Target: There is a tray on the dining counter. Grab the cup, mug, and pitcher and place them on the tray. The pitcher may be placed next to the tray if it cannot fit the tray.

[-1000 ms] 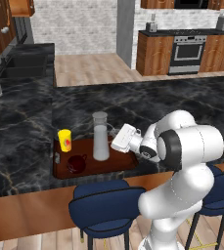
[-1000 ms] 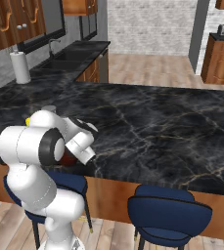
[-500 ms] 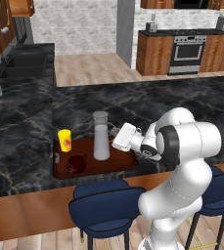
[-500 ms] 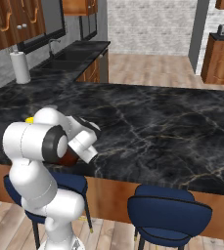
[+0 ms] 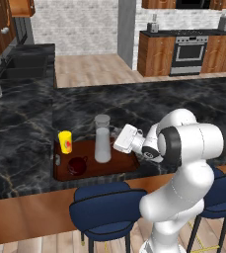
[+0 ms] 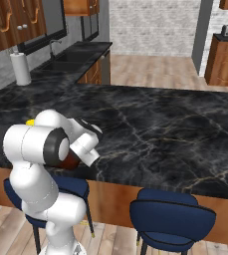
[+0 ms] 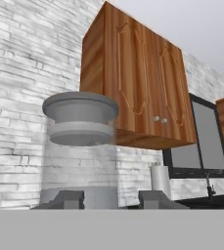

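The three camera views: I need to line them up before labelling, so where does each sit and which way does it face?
Left base view: behind the arm's left, looking down at the tray with pitcher, cup and mug; arm at lower right.
Right base view: behind its right, over the dining counter; arm at lower left.
Hand view: along the end effector, facing the pitcher and wall cabinet.
Shared: both base views show the counter.

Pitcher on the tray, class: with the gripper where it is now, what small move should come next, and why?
Probably open a little wider and draw the gripper straight back. The pitcher stands upright on the tray beside the cup and mug, and the fingers sit on either side of its upper body.
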Motion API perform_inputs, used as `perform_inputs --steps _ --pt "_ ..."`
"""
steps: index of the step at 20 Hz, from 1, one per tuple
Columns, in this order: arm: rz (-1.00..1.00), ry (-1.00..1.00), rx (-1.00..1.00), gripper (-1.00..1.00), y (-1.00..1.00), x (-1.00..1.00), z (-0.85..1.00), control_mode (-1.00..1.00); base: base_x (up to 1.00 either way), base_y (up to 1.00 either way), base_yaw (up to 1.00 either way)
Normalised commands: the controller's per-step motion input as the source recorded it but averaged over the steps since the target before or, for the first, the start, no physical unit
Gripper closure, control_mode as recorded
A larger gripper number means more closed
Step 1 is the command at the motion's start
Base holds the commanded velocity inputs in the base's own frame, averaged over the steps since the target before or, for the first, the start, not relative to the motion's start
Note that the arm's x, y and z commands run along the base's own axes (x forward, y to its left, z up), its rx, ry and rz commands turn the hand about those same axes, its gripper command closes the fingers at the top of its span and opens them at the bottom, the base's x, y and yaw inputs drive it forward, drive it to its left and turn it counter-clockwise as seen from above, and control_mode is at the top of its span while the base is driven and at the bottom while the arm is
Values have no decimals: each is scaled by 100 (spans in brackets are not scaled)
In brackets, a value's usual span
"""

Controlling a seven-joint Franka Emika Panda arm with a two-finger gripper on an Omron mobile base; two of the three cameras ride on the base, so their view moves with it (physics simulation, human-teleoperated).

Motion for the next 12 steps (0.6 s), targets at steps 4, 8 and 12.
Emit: perform_inputs --steps 4,8,12 --pt "0 0 0 -100 0 0 0 -100 0 0 0" --pt "0 0 0 -100 0 0 0 -100 0 0 0" --pt "0 0 0 -100 -4 0 0 -100 0 0 0"
